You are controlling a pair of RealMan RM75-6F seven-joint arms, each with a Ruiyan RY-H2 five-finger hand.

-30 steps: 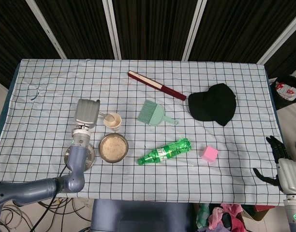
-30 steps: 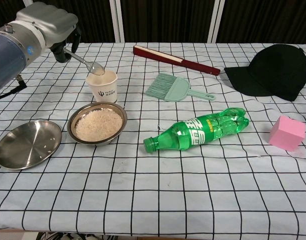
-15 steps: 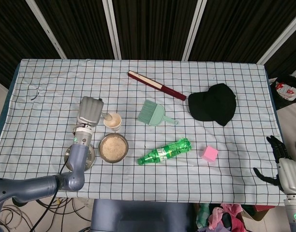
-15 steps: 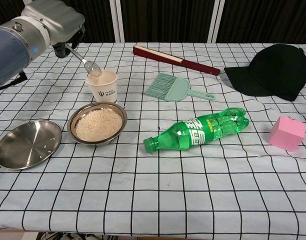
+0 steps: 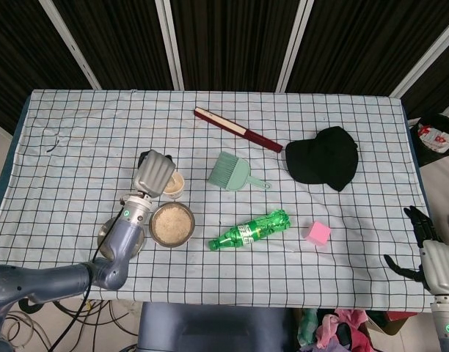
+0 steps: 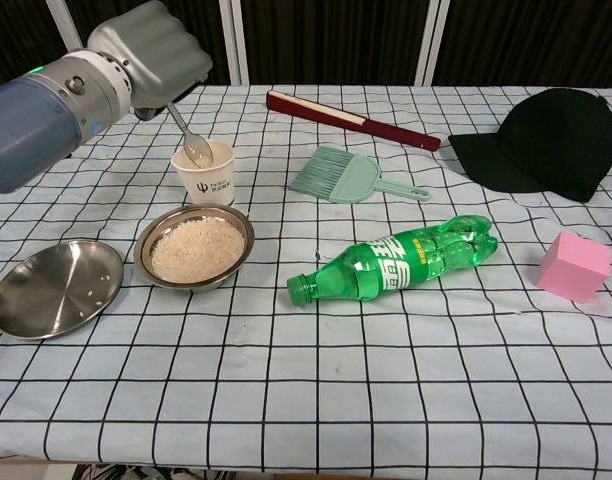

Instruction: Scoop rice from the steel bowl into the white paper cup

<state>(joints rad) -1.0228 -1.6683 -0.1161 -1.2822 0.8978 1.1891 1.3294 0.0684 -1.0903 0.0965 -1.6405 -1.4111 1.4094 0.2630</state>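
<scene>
The left hand is in the upper left of the chest view and its fingers are closed around the handle of a spoon. The spoon points down and to the right, and its bowl is at the mouth of the white paper cup, just at the rim. In the head view the same hand covers only the left edge of the cup.

The cup stands upright on the bench, which has a white cloth with black squares. Just in front of the cup is the steel bowl with rice in it, close to the cup but apart from it. Left of the bowl lies a steel plate with a few grains on it.

The right hand is at the lower right edge of the head view, beside the bench. It holds nothing and its fingers are apart.

In the middle of the chest view lies a green bottle on its side. Behind it is a small green brush. A dark red folded fan lies at the top. A black cap is at the upper right and a pink cube is below it.
</scene>
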